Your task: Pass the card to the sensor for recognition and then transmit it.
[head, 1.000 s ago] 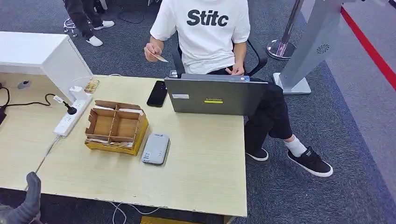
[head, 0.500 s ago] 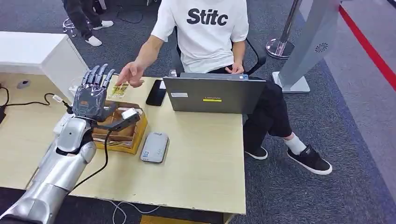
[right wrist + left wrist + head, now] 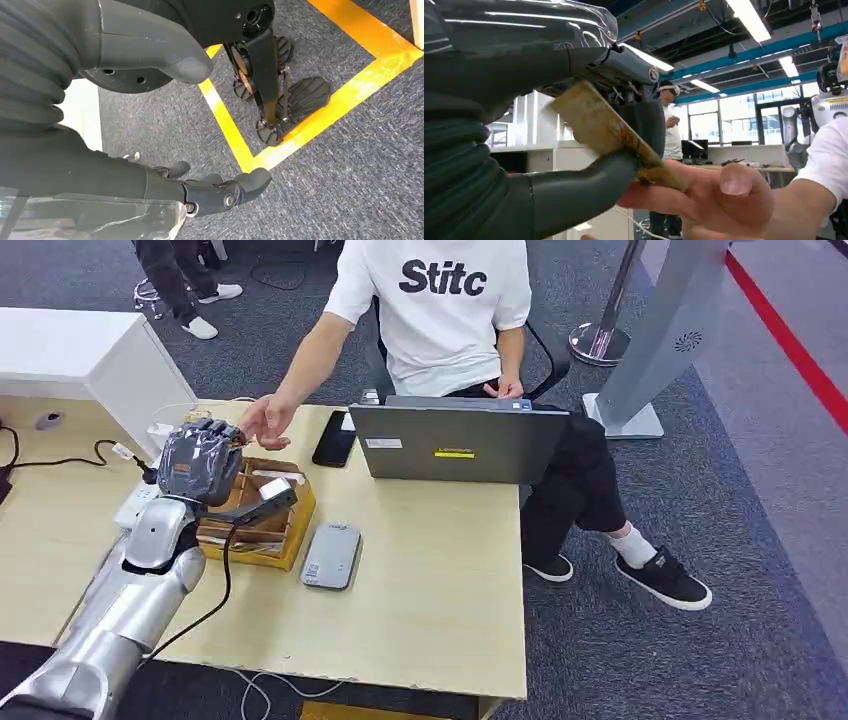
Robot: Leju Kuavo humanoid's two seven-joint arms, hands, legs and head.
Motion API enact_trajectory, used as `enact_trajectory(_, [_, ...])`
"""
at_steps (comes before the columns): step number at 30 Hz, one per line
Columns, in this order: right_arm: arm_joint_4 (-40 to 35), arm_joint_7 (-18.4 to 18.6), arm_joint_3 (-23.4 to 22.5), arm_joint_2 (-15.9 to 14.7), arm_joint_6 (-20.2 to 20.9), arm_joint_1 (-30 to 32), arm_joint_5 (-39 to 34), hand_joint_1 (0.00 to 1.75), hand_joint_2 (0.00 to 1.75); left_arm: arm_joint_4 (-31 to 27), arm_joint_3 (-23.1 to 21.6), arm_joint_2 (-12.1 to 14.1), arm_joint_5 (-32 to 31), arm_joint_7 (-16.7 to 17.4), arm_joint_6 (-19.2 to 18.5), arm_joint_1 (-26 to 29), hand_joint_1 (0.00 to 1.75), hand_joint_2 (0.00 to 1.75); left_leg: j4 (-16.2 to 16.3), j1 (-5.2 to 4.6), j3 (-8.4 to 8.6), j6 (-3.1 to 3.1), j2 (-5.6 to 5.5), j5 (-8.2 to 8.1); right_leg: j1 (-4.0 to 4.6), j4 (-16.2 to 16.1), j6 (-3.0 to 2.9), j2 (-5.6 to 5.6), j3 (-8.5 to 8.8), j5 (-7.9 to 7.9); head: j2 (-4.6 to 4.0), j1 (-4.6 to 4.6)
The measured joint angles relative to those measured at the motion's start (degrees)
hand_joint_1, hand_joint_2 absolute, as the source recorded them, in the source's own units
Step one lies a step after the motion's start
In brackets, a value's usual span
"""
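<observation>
**A:** Head view, from the left: the left hand (image 3: 200, 460) is up over the worktop (image 3: 430, 580), fingers clamped on the card (image 3: 609, 132), with the person's hand (image 3: 262, 422) touching it too. Handover step?

**B:** Looks like it. Next would be carrying it down to the grey sensor (image 3: 332, 556). The right hand (image 3: 220, 192) hangs open, holding nothing.

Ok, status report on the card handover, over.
Left robot hand pinching card; person's hand also on it. Right robot hand hanging, empty. Sensor unobstructed.

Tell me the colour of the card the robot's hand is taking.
Yellowish tan card, with darker brown marks; the left wrist view shows it best.
</observation>
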Motion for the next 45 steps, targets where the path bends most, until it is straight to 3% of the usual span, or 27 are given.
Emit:
enact_trajectory(7, [0.02,-0.35,0.11,0.04,0.07,0.01,1.03,0.0,1.75,-0.22,0.0,-0.11,2.78,-1.97,1.05,0.15,1.75,1.75,0.0,0.0,0.0,0.0,-0.01,0.0,0.0,0.0,0.0,-0.01,0.0,0.0,0.0,0.0])
enact_trajectory(11, [0.02,-0.41,0.15,0.04,0.02,0.0,1.62,0.0,1.75,-1.96,-0.35,-2.15,3.61,-4.0,0.55,0.56,1.75,1.75,0.02,-0.01,-0.02,0.01,-0.04,0.0,-0.01,-0.01,0.0,-0.04,-0.01,0.0,0.0,0.0])
enact_trajectory(14, [0.02,-0.57,0.17,0.07,0.09,-0.02,2.14,0.0,1.75,-3.65,-2.65,-4.61,3.28,-4.31,-2.41,0.73,1.75,1.75,0.04,-0.03,-0.05,0.02,-0.09,0.0,-0.03,-0.03,0.02,-0.11,0.0,0.01,0.0,0.0])
enact_trajectory(19, [0.02,-0.57,0.17,0.13,0.26,0.02,2.82,0.0,1.75,-4.46,-10.08,-7.37,2.56,-4.31,-8.64,0.8,1.75,1.75,0.07,-0.03,-0.08,0.03,-0.05,-0.01,-0.04,-0.05,0.06,-0.06,-0.02,0.04,0.0,0.0])
enact_trajectory(22, [0.02,-0.42,0.15,0.13,0.24,0.03,3.19,0.0,1.75,-4.44,-14.42,-8.2,2.23,-4.33,-12.3,0.82,1.75,1.75,0.07,-0.03,-0.08,0.03,-0.06,-0.01,-0.04,-0.04,0.06,-0.06,-0.03,0.04,0.0,-0.02])
enact_trajectory(28, [0.02,-0.17,0.15,0.13,0.0,0.05,3.96,0.0,1.75,-2.87,-20.04,-9.2,2.08,-4.2,-15.89,0.73,1.75,1.75,0.05,-0.02,-0.08,0.03,-0.05,-0.01,-0.03,-0.03,0.06,-0.05,-0.06,0.04,0.0,-0.02])
enact_trajectory(45, [0.02,-0.15,0.15,0.13,-0.17,0.3,5.13,0.0,1.75,1.9,-24.81,-9.01,5.35,-1.49,-21.57,-1.51,1.75,1.75,0.05,-0.02,-0.12,0.03,-0.06,0.0,-0.03,-0.03,0.06,-0.06,-0.06,0.04,0.0,-0.02])
